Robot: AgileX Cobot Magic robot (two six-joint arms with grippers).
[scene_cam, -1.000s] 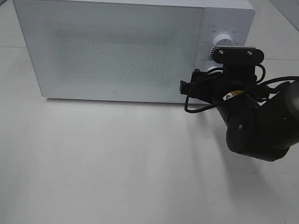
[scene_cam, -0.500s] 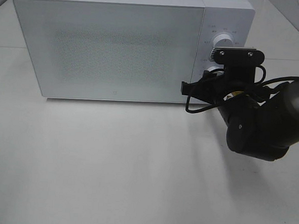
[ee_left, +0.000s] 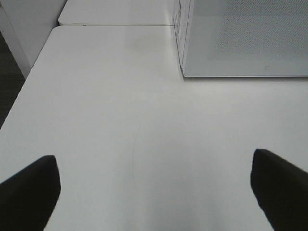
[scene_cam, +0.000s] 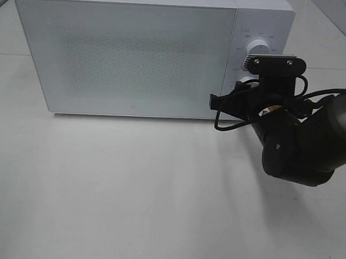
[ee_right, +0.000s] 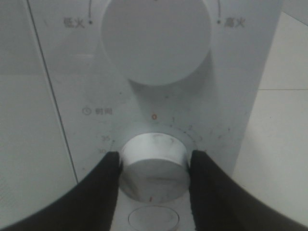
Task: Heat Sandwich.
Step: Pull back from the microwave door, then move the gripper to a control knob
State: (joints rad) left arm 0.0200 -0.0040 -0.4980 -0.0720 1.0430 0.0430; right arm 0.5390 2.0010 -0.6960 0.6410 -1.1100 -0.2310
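White table holds a closed microwave; the sandwich is out of sight, so its direction cannot be told. The right gripper pinches the lower dial, while the left gripper hangs with fingers spread wide.

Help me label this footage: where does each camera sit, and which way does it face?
Exterior high: up high, looking down on the closed microwave and table; right arm shows.
Left wrist: low over the table, facing the microwave's corner; left gripper, open, shows.
Right wrist: close to the panel; right gripper grips the timer knob.
Shared: all see the microwave.
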